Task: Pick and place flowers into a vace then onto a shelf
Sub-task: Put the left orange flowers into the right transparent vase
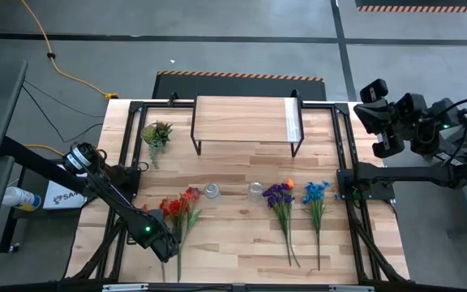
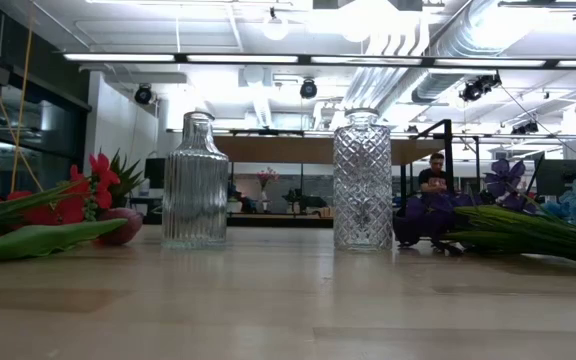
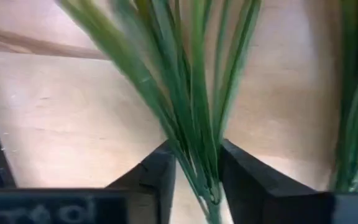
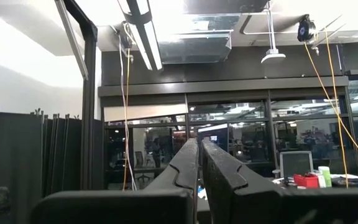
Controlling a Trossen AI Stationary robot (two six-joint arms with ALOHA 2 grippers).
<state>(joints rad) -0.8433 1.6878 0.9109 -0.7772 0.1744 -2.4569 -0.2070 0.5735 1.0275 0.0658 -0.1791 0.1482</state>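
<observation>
The red flowers (image 1: 182,204) lie on the table's near left part, stems (image 1: 177,259) running toward the near edge; in the low view the red flowers (image 2: 78,200) rest flat on the wood. My left gripper (image 1: 165,243) is low over these stems and closing on them (image 3: 197,155). A purple bunch with one orange bloom (image 1: 280,195) and a blue bunch (image 1: 316,193) lie on the near right. Two clear glass vases (image 1: 211,191) (image 1: 255,190) stand upright between the bunches. The shelf (image 1: 246,122) stands at the far middle. My right gripper (image 4: 199,168) is shut, raised off the table's right side. My left gripper is closing on the red flowers' bundled green stems (image 3: 199,177), which are between its two fingers (image 3: 160,177), several stems together. The fingers lie across the stems, some way below the blooms. In the low view the blooms and leaves still lie on the table.
A small green potted plant (image 1: 156,134) stands at the far left beside the shelf. The table's dark metal frame (image 1: 347,146) runs along its sides. Bare wood lies between the shelf and the vases. A person (image 2: 433,178) sits in the room beyond.
</observation>
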